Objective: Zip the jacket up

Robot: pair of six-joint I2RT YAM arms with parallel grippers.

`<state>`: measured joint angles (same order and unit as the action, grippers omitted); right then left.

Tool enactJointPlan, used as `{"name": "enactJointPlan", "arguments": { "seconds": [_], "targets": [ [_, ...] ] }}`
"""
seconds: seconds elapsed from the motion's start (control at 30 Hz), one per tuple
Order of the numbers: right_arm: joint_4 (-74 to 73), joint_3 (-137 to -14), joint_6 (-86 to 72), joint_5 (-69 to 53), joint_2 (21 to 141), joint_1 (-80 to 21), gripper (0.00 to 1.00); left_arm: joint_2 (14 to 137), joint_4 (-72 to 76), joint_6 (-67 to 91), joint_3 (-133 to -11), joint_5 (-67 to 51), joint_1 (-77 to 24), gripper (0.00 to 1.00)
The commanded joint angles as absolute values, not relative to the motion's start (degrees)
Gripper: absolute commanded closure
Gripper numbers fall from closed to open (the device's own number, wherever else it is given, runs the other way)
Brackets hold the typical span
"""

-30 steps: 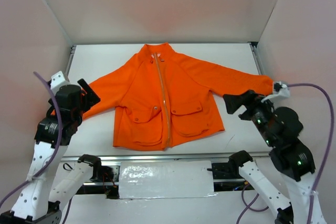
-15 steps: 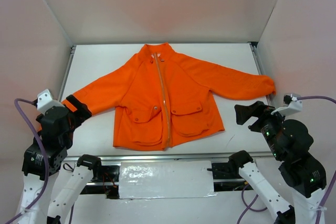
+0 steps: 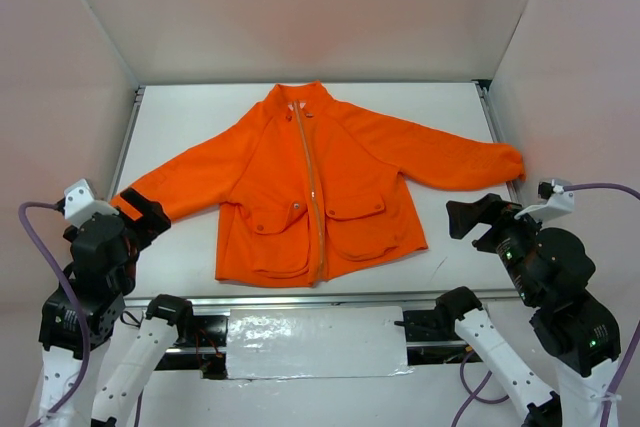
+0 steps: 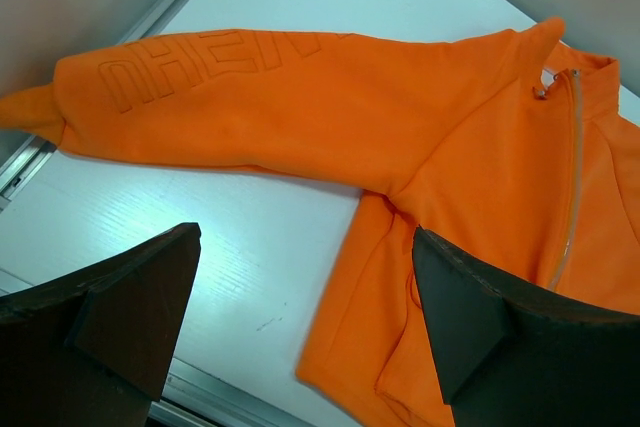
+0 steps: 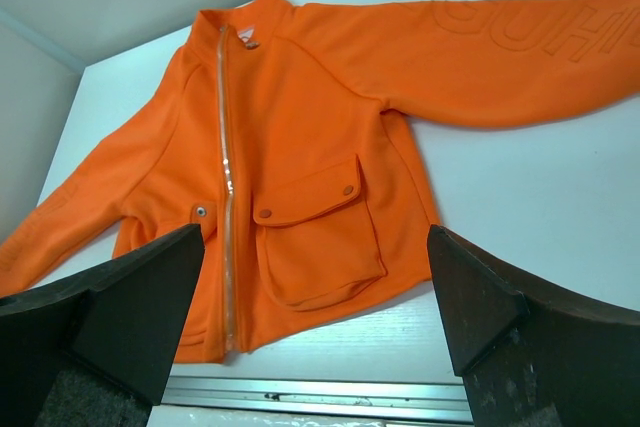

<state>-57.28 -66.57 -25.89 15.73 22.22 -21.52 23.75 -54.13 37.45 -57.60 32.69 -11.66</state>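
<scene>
Seen from above, the bright orange long-sleeved fabric jacket [image 3: 330, 172] lies flat mid-table, collar toward the far edge, while in the left wrist view the left gripper [image 4: 300, 317] is spread empty near the left edge, and in the right wrist view the right gripper [image 5: 315, 317] is likewise released and the silvery zipper [image 5: 226, 197] is seen closed to the collar, so zipping is judged finished and only retreat is called for.

In the top view the left gripper [image 3: 150, 215] is partly covering the jacket [image 3: 320, 177] cuff, and the zipper [image 3: 310, 182] pull is reading too small. Wrist views are cropping the jacket (hem, sleeves) at their edges.
</scene>
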Motion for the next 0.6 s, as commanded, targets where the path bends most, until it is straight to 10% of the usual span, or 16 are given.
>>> {"name": "enactJointPlan", "arguments": {
  "seconds": [0.0,0.57],
  "targets": [
    [-56.69,-66.27,-25.22,16.61,22.06,-21.97,0.0,23.12,-50.98,35.77,-57.39,32.26,-11.43,0.01],
    [-56.43,-64.34,-25.66,16.26,21.18,-22.06,0.0,19.6,-49.83,35.95,-56.25,31.55,-11.51,0.01]
  ]
}}
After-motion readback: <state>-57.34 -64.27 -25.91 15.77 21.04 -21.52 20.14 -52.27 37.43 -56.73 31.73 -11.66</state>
